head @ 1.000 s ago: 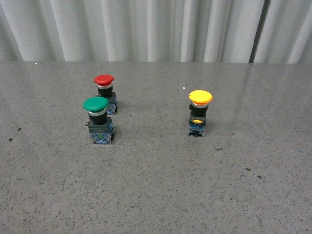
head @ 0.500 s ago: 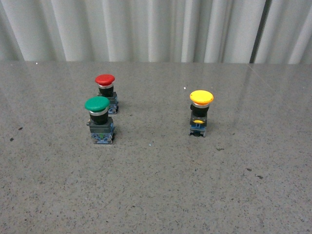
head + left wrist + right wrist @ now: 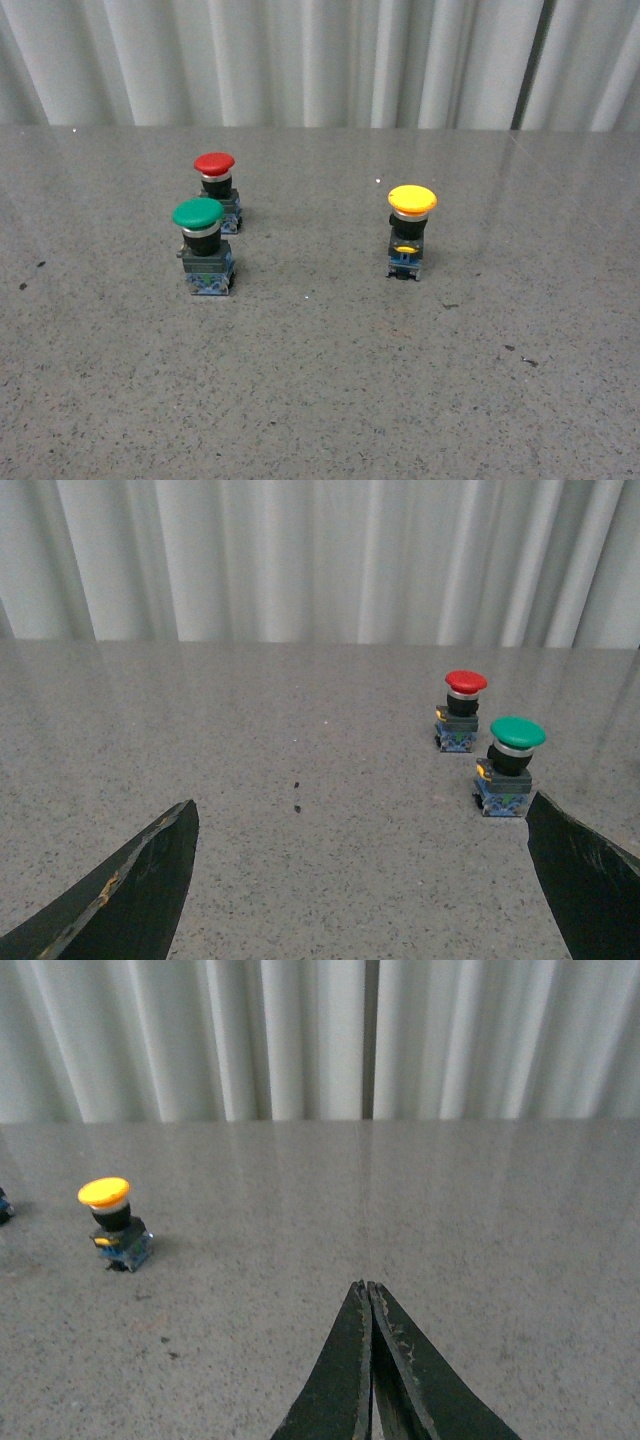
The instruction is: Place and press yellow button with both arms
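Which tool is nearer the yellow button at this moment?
Right, judging by the views. The shut right tool has the yellow button in its view, apart from it. The open left tool sees only the green button and red button.

Your yellow button stands upright on the grey speckled tabletop, right of centre in the front view and well apart from anything else. Its round, domed yellow cap sits level on top, above a silver collar and a short black neck. Below that you see the blue-grey square base, with a small yellow mark on the side facing the camera. From the right wrist camera you find the same button off to one side, upright, nothing touching it.
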Motion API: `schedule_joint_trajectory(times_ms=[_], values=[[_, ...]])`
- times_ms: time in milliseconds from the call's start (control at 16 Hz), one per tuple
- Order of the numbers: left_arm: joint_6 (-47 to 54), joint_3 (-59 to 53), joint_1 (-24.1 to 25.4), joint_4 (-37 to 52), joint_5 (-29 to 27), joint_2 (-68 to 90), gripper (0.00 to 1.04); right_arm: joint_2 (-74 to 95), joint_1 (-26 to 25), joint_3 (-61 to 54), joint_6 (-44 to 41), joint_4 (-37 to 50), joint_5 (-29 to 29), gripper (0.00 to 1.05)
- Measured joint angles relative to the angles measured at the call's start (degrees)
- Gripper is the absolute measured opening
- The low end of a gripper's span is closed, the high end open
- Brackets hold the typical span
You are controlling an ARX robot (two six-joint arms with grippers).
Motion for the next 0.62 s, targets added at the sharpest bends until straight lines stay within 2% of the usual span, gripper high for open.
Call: schedule_joint_trajectory(times_ms=[375,438,625], values=[[0.02,0.00,0.00,0.00,0.00,0.00,0.98,-0.31,0.00,-0.39,-0.04,-0.28,0.02,0.02],[0.02,0.00,0.00,-0.02,0.00,0.00,0.98,-0.31,0.00,-0.39,-0.07,-0.28,0.02,0.08],[0.02,0.00,0.00,-0.02,0.00,0.00,0.98,-0.31,0.00,-0.39,-0.07,-0.28,0.02,0.45]])
